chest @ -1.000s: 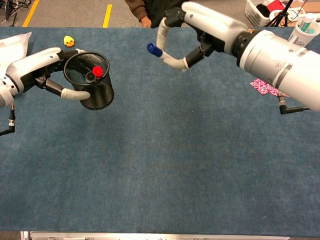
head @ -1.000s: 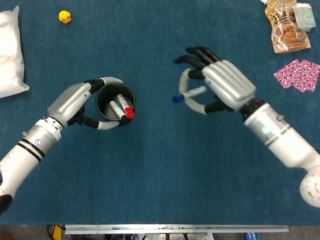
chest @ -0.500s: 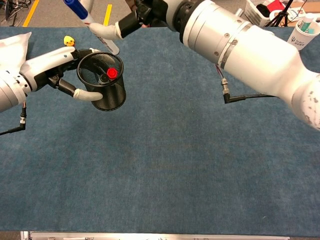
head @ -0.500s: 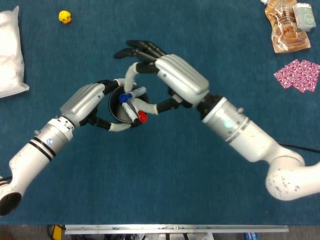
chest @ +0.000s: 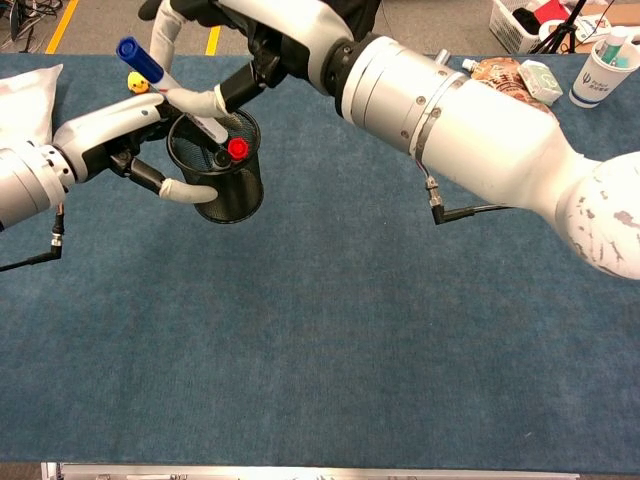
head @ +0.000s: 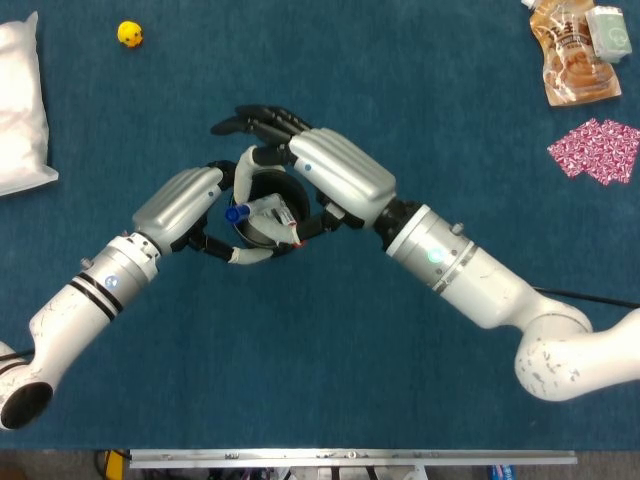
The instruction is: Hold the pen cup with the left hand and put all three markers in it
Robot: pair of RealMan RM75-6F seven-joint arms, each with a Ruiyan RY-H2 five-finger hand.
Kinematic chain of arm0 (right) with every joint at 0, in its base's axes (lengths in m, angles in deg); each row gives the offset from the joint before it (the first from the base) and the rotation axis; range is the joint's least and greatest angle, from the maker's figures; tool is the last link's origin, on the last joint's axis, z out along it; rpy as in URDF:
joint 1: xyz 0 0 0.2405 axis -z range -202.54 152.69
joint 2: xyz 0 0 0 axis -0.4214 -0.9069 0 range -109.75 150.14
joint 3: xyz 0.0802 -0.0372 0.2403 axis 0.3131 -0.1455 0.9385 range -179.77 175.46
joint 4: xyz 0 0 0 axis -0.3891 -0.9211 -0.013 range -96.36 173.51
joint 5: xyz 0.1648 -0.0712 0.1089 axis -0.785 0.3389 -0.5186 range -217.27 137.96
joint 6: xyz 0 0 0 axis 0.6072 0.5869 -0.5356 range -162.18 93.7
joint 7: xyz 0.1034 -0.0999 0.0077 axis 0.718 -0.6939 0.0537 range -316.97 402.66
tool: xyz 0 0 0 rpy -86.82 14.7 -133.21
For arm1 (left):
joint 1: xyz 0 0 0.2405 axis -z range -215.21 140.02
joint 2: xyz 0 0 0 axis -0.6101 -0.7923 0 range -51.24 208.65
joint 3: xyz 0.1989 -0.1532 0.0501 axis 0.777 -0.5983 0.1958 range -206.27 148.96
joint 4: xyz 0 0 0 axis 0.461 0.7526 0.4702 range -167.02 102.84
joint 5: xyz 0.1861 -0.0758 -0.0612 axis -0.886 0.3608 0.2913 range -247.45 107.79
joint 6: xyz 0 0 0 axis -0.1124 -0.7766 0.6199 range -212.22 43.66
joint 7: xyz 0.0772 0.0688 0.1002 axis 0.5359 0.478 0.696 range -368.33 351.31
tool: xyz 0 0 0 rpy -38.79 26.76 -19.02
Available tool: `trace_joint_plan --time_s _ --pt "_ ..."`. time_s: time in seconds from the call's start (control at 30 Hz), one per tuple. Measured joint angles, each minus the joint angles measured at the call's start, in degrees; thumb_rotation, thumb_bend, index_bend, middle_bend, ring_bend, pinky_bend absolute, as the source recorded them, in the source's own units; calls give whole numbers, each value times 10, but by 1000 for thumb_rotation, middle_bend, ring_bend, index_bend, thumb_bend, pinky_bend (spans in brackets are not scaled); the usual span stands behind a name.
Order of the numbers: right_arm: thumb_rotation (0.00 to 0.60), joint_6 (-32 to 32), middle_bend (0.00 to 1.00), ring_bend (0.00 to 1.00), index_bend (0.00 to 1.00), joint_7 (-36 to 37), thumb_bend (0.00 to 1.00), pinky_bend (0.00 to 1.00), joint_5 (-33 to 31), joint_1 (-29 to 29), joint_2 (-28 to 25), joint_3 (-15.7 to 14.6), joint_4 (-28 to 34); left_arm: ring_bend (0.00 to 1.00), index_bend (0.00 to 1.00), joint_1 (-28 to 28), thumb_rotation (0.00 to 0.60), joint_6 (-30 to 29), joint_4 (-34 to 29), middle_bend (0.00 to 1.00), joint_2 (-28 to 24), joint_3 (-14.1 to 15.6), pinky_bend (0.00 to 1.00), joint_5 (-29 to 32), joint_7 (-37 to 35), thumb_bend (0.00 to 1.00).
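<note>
While the left hand [chest: 130, 135] grips the black mesh pen cup [chest: 222, 172] above the bench [chest: 330, 340], we see the right hand [chest: 215, 60] pinching the blue-capped marker [chest: 165, 82], tilted with its cap up-left and lower end inside the rim beside a red-capped marker [chest: 237, 149].

Right robot hand [head: 320, 175] over cup [chest: 225, 190] mouth

I see a black mesh cup [chest: 222, 180], a blue-capped white marker [chest: 150, 72], a red cap [chest: 238, 148] inside, silver-white hands, teal-blue table [head: 330, 380], yellow duck [head: 130, 34], and a pink-patterned cloth [head: 597, 150].
</note>
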Motion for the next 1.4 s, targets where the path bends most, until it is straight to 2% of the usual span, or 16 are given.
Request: trace_joint_plan --time_s 0.17,0.27,0.5,0.77,0.93,1.13,1.4 --pt "600 -14 22 0 81 0 307 0 14 -6 -3 -14 -17 250 193 0 505 -1 -2 317 -4 0 179 1 1 164" --pt "600 -11 16 0 7 2 293 0 26 -6 -6 -14 -19 250 193 -2 503 -1 -2 316 -5 1 179 1 0 164" --pt "600 21 16 0 0 0 284 0 63 14 -41 -15 -7 250 193 -5 505 -3 7 317 -5 4 178 0 -2 164" --pt "600 59 16 0 0 -11 279 0 104 60 -122 -32 15 250 193 -5 506 -1 37 317 14 8 179 -2 -4 164" --pt "600 65 16 0 0 -19 280 0 131 95 -177 -69 16 249 193 -3 507 4 64 315 36 11 178 -4 -9 164" --pt "600 80 16 0 0 -8 281 0 161 138 -209 -109 -2 249 193 -2 506 7 112 314 72 18 179 -8 -6 164" --pt "600 93 16 0 0 9 281 0 175 167 -226 -132 -23 242 193 -2 507 9 180 310 124 25 177 -11 -16 164"
